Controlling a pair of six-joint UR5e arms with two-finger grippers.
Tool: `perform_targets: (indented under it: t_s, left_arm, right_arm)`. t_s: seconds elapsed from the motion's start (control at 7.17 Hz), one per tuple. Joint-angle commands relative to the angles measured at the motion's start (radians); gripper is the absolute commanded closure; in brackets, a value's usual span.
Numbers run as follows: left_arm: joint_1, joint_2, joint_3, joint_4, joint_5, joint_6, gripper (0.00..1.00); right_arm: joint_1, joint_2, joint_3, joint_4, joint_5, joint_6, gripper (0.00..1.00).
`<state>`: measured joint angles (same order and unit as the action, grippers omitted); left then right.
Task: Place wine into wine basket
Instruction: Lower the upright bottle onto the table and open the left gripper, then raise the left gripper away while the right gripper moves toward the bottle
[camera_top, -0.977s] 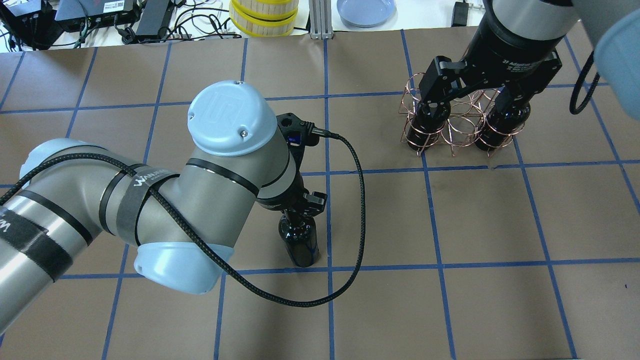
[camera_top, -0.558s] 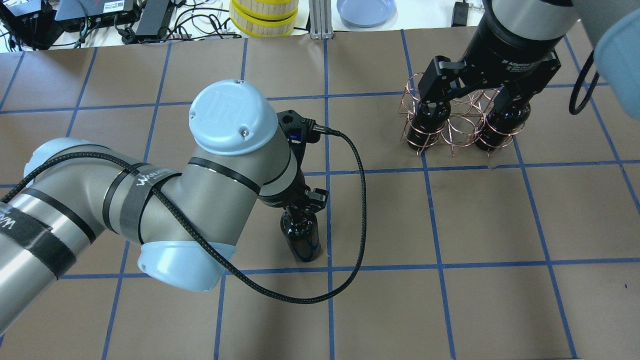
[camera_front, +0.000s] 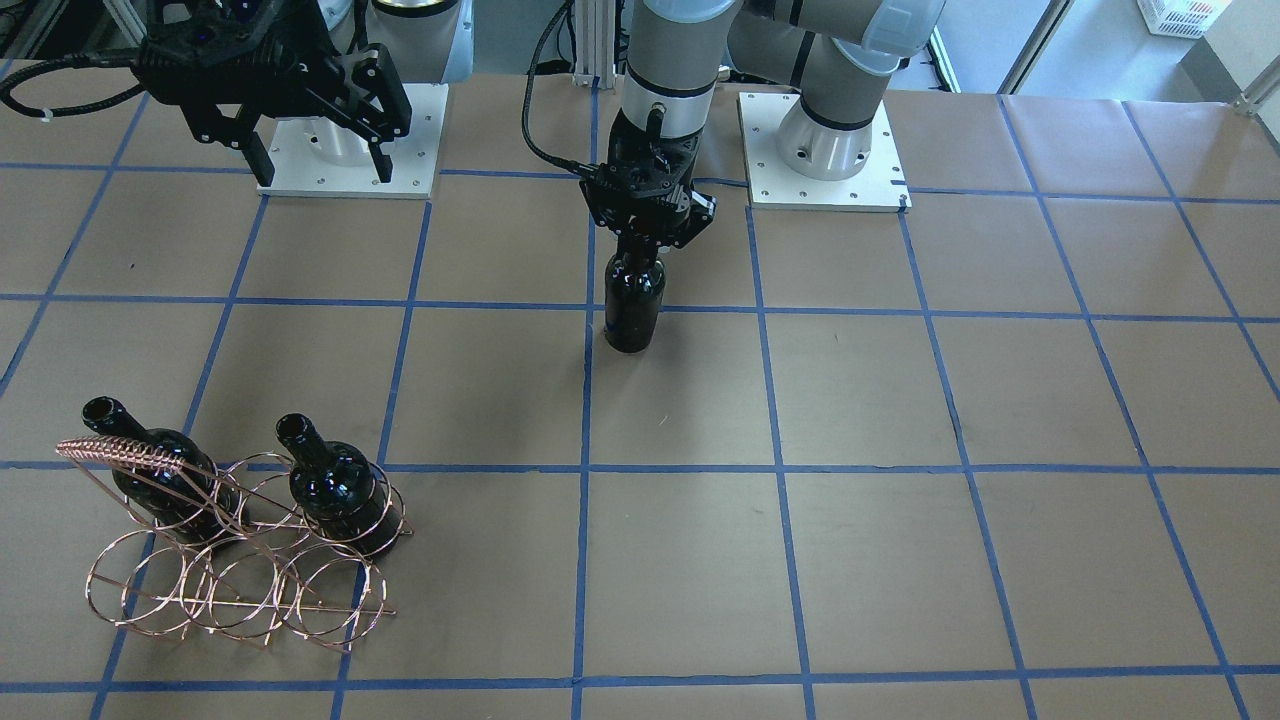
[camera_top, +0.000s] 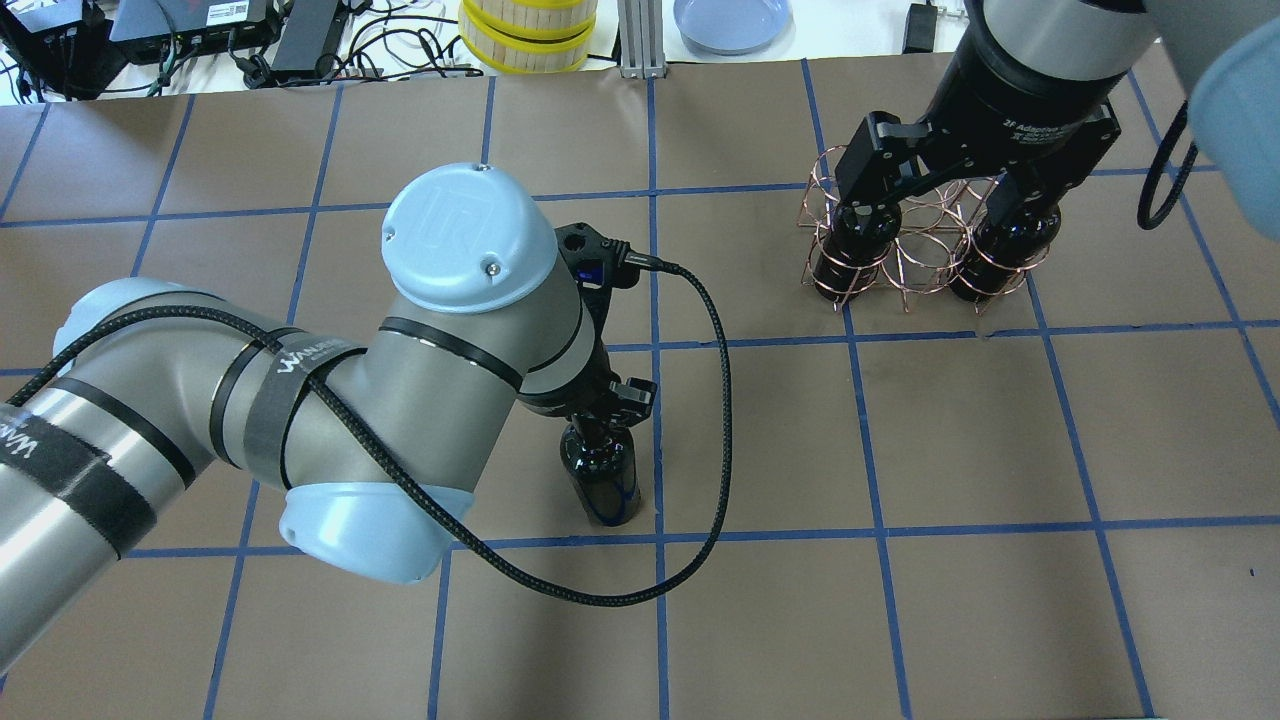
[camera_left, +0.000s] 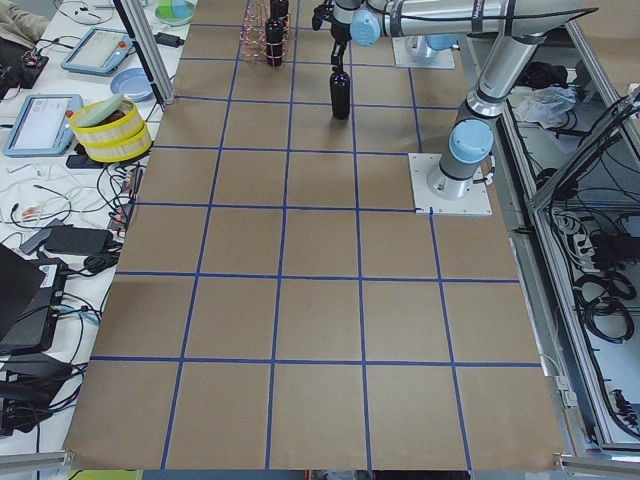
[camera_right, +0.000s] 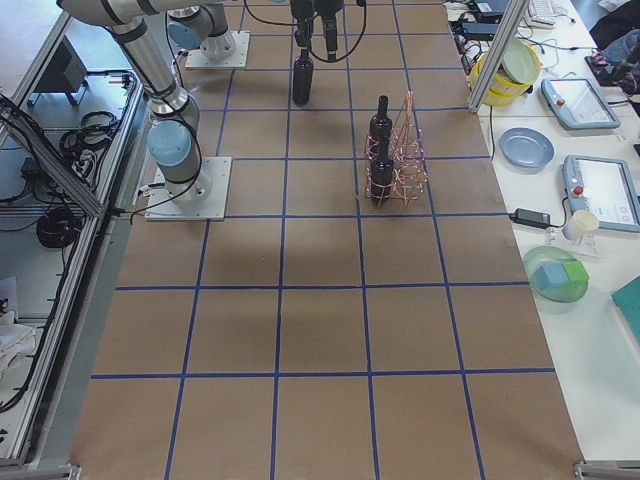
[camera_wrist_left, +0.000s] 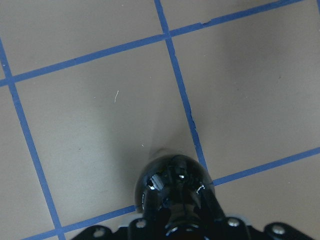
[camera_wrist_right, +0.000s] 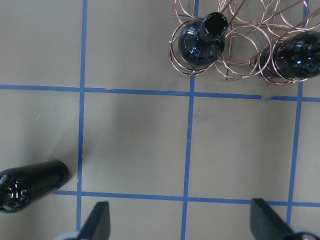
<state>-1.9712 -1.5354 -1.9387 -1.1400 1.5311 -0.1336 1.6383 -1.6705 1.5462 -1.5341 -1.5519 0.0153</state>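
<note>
A glossy black wine bottle stands upright near the table's middle. My left gripper is shut on its neck from above. In the left wrist view the bottle's shoulder fills the lower edge. I cannot tell whether its base touches the table. The copper wire wine basket holds two more bottles, one in an end ring and another in the other end ring. My right gripper hangs open high above bare table on my side of the basket, holding nothing.
Brown paper with a blue tape grid covers the table. Beyond its far edge sit a yellow-banded round container, a blue plate and cables. The left arm's black cable loops beside the held bottle. White arm base plates lie on the robot's side.
The left arm has shifted very slightly with the bottle held in its gripper. The right gripper has stayed open over bare table on the robot's side of the basket.
</note>
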Motion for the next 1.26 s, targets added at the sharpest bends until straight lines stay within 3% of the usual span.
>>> perform_targets:
  t_s: [0.0, 0.14, 0.28, 0.7, 0.84, 0.98, 1.12]
  left_arm:
    - [0.0, 0.0, -0.002, -0.001, 0.001, -0.009, 0.93]
    - [0.0, 0.0, -0.002, -0.003, 0.001, -0.024, 0.66]
    - [0.0, 0.0, -0.002, -0.004, 0.003, -0.085, 0.47]
    - [0.0, -0.003, 0.003, -0.004, 0.003, -0.093, 0.44]
    - [0.008, -0.003, 0.016, 0.003, 0.001, -0.081, 0.37]
    - [0.067, -0.002, 0.076, -0.032, 0.001, -0.075, 0.2]
    - [0.149, -0.002, 0.177, -0.175, -0.012, -0.072, 0.16]
  right_arm:
    - [0.0, 0.0, 0.0, 0.0, 0.001, 0.0, 0.0]
    - [0.0, 0.0, 0.0, 0.0, 0.003, 0.002, 0.0]
    - [0.0, 0.0, 0.0, 0.002, 0.003, 0.002, 0.0]
    - [0.0, 0.0, 0.0, 0.015, 0.003, 0.0, 0.0]
    - [0.0, 0.0, 0.0, 0.014, 0.001, 0.0, 0.0]
    - [0.0, 0.0, 0.0, 0.015, 0.001, 0.002, 0.0]
    - [0.0, 0.003, 0.006, 0.014, 0.004, 0.002, 0.0]
